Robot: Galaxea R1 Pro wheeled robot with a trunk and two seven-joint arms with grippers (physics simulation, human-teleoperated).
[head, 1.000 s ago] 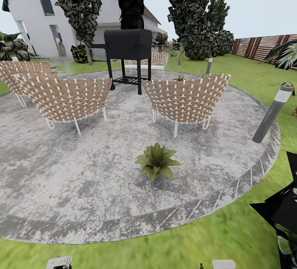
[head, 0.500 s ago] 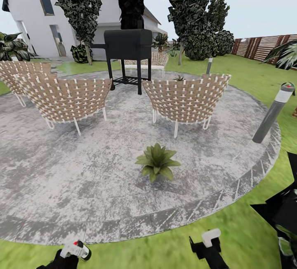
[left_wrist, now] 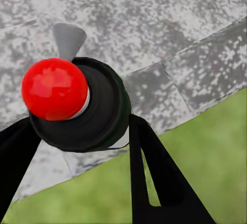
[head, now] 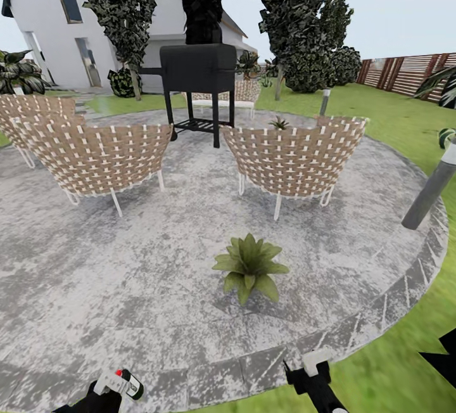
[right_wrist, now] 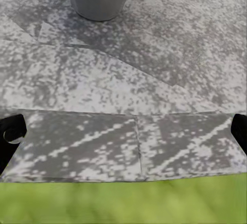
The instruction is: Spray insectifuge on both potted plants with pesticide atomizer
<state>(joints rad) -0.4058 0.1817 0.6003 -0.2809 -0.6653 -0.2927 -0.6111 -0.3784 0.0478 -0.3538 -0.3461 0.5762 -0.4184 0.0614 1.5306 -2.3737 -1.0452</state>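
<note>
The patio (head: 126, 273) is mottled grey and white stone, edged by slabs with pale streaks; the lawn (head: 386, 381) around it is bright green. The plant (head: 251, 266) on the patio has mid-green leaves with darker centres. The chairs (head: 95, 150) are woven in tan strips crossed by white, on white legs. The grill (head: 196, 77) is black. The fence (head: 411, 71) is reddish-brown slats. The house (head: 44, 20) is white with a dark roof. The post (head: 434, 188) is grey. The atomizer (left_wrist: 77, 105) is black with a glossy red cap. The left end effector (left_wrist: 72, 177) has black fingers; the right end effector (head: 313, 368) is black with a white tip
</note>
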